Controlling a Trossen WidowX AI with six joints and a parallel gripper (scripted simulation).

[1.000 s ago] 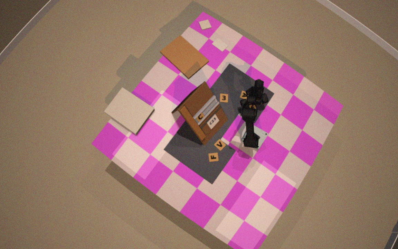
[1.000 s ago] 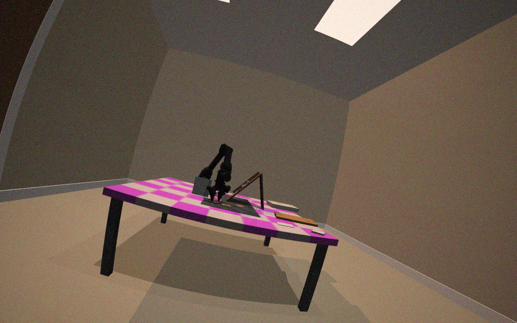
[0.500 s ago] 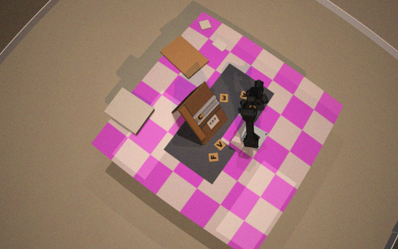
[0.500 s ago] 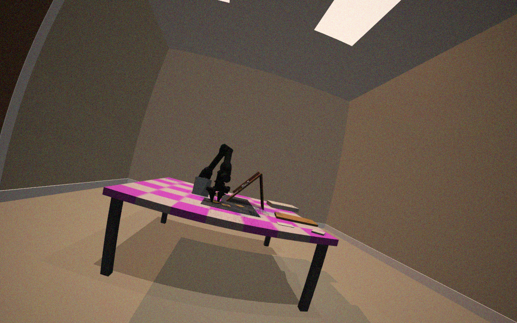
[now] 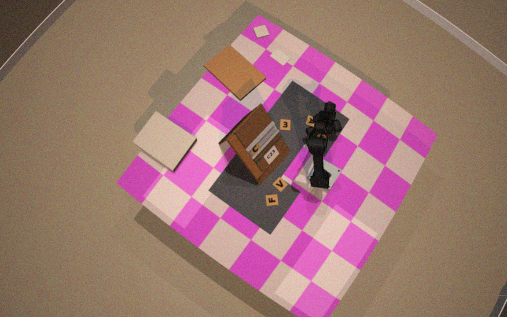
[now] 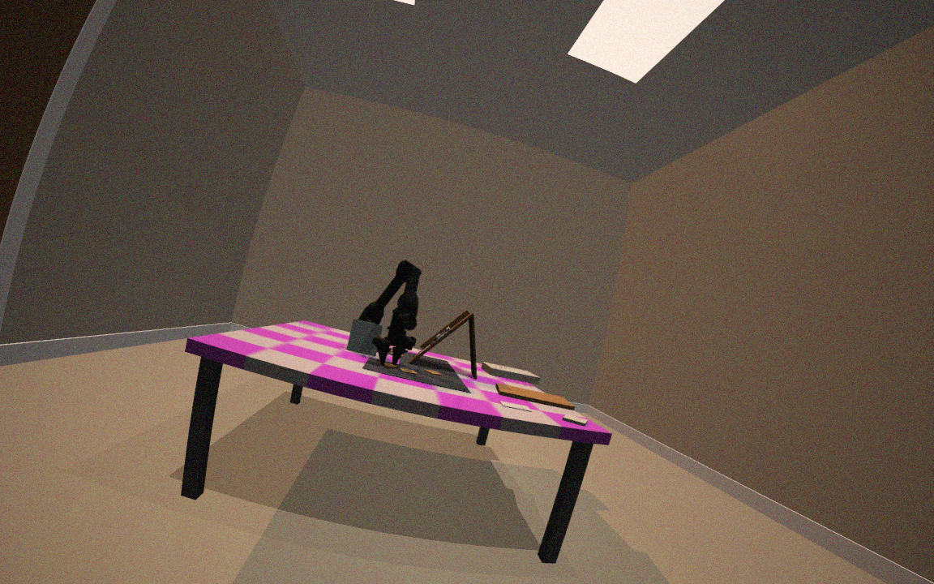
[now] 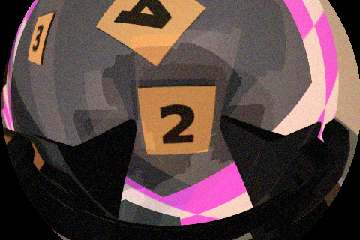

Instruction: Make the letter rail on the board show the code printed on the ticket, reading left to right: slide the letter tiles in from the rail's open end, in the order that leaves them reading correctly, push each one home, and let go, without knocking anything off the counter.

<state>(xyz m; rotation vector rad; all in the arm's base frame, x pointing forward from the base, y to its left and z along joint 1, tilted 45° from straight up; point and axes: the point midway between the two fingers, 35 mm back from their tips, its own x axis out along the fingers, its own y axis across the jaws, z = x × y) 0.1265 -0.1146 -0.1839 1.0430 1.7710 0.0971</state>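
Note:
The brown board [image 5: 243, 118] [image 6: 443, 335] stands tilted. Its ticket [image 5: 271, 154] reads C23. The grey rail [image 5: 265, 138] holds the C tile [image 5: 255, 148] near its left end. My gripper [image 7: 178, 124] [image 6: 389, 361] is open, pointing down, one finger on each side of the 2 tile [image 7: 177, 120], which lies flat on the mat and is mostly hidden under the arm in the top view. The A tile [image 7: 150, 19] [image 5: 310, 120] lies just beyond it. The 3 tile [image 5: 285, 124] [image 7: 41, 38] lies beside the board's right side.
The V tile [image 5: 279, 184] and F tile [image 5: 272, 200] lie on the dark mat [image 5: 247, 204] near the board's lower corner. An orange slab [image 5: 234, 71], a cream block [image 5: 164, 140] and two small pale pieces, one a square [image 5: 261, 31], lie on the checkered table [image 5: 253, 258].

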